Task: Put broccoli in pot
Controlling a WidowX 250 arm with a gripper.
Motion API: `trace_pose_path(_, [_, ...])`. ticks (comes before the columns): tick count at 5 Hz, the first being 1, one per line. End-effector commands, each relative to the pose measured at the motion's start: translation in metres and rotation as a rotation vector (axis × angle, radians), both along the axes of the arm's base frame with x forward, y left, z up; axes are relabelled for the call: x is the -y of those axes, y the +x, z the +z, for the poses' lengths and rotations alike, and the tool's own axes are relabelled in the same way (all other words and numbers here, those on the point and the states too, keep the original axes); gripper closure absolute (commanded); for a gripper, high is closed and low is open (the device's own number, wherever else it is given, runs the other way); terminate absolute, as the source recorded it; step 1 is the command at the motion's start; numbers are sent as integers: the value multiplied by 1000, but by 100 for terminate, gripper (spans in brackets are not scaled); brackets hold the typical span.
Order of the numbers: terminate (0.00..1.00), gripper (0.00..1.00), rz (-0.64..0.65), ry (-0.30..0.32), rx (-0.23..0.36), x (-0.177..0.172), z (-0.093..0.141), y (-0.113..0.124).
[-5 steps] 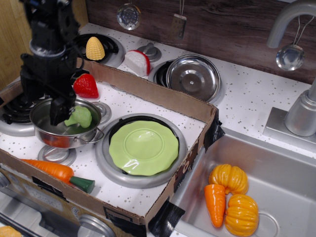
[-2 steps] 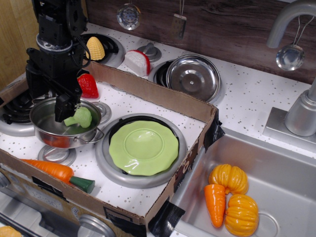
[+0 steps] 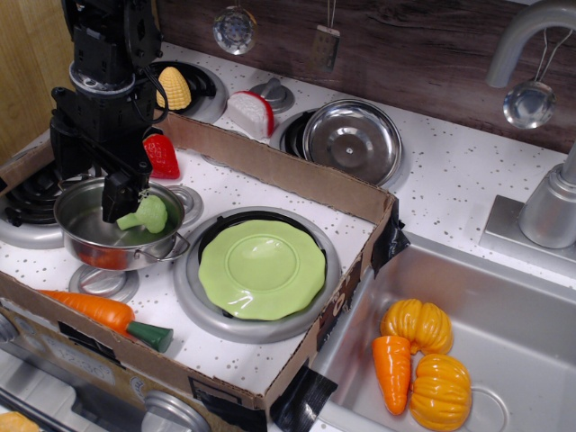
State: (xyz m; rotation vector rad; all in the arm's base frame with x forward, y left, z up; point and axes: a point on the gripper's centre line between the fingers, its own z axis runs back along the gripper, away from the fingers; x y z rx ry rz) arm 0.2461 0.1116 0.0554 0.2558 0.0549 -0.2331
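The small light-green bumpy plastic broccoli lay inside the shiny round stainless-steel pot, against its right inner wall, head to the right and pale stem pointing left. The black robot gripper hung just above and to the left of it, one dark finger reaching down to the stem. Whether that finger touched the broccoli could not be told, and the spread of the pincer was hidden by the arm's own body.

The pot sat on the white speckled toy stovetop, inside a low brown cardboard surround. A red plastic strawberry lay just behind the pot, a flat round light-green plate to its right, and an orange plastic carrot in front.

Judgement: placement looked essentially done. The step called for a complete release, then a straight vertical lift, fingers clear of the stem and the pot's rim, so nothing was dragged or tipped.
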Motion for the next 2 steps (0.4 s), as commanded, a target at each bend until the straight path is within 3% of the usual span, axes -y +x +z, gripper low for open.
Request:
trace_pose_path(1, [0,0,1,22,63,8,23,10])
trace_pose_path(2, [100,0,1,22,63,8,23,10])
